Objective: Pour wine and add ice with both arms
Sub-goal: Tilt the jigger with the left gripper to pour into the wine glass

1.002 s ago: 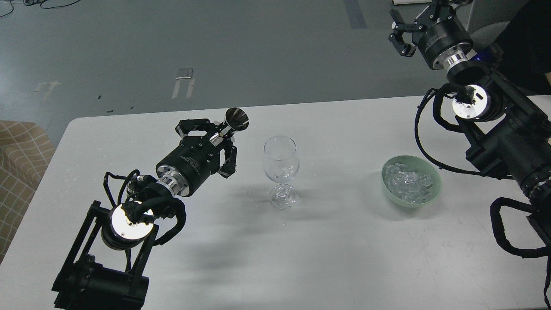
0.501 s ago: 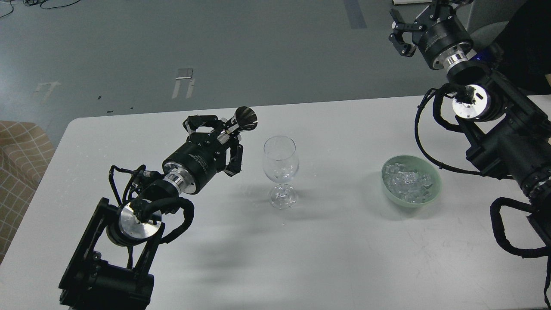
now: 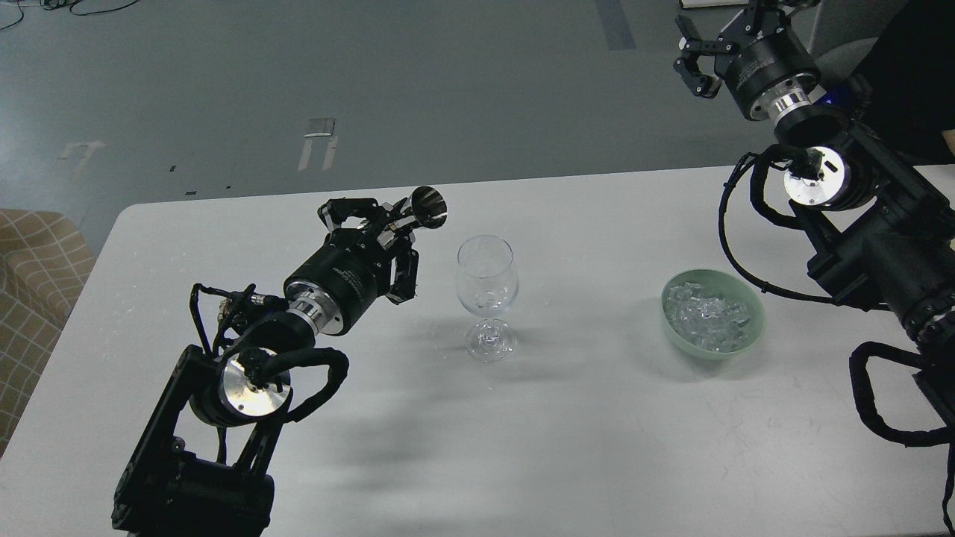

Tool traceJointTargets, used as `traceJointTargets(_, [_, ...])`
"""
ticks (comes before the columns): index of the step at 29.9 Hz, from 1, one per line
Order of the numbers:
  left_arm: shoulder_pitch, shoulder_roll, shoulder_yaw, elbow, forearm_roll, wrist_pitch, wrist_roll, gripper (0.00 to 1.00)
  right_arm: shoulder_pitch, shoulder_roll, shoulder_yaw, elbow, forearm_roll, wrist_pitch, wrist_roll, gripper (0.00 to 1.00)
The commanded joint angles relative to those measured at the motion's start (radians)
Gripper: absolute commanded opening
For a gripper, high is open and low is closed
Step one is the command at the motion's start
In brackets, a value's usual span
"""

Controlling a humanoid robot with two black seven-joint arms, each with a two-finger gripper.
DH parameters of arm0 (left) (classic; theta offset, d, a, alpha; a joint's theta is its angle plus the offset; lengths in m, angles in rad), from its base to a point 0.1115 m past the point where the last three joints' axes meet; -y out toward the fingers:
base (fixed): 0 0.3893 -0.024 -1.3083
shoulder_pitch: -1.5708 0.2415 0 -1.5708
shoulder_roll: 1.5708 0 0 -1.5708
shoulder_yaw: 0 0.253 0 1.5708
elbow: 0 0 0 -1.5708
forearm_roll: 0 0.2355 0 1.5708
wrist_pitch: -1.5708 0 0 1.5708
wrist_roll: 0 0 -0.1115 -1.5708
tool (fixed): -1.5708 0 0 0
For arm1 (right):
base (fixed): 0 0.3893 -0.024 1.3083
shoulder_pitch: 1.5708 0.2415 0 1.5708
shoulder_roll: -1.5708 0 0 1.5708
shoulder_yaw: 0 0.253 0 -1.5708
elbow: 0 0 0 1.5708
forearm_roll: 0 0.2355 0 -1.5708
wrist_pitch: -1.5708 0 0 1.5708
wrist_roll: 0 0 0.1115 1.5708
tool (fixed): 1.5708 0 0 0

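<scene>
My left gripper point(image 3: 386, 230) is shut on a small shiny metal measuring cup point(image 3: 427, 206), held tilted above the table just left of the rim of a clear stemmed wine glass point(image 3: 486, 287). The glass stands upright at the table's middle and looks empty. The ice point(image 3: 709, 315) is a heap of small clear cubes in a pale green bowl point(image 3: 752, 335) at the right. My right gripper point(image 3: 718, 36) is raised high at the top right, beyond the table's far edge, with fingers spread and nothing in them. No wine bottle is in view.
The white table point(image 3: 597, 447) has its far edge running across the middle of the view, with grey floor beyond. A checked tan seat point(image 3: 30, 298) stands off the table's left end. My right arm's thick links point(image 3: 880, 246) hang over the table's right side.
My left arm has moved right and slightly away from me, bringing the metal cup closer to the glass rim. The right arm, glass and bowl have not moved.
</scene>
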Motion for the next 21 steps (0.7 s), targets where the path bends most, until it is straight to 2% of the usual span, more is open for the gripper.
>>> traceJointTargets(1, [-0.001,-0.002,0.0,-0.009,0.001,0.001,0.001,0.0,0.003,0.0,0.0,0.0,0.0,0.0,0.0,1.0])
traceJointTargets(21, [-0.012,-0.02,0.044,-0.012,0.103,-0.014,-0.005,0.0,0.001,0.0,0.0,0.0,0.0,0.0,0.002,1.0])
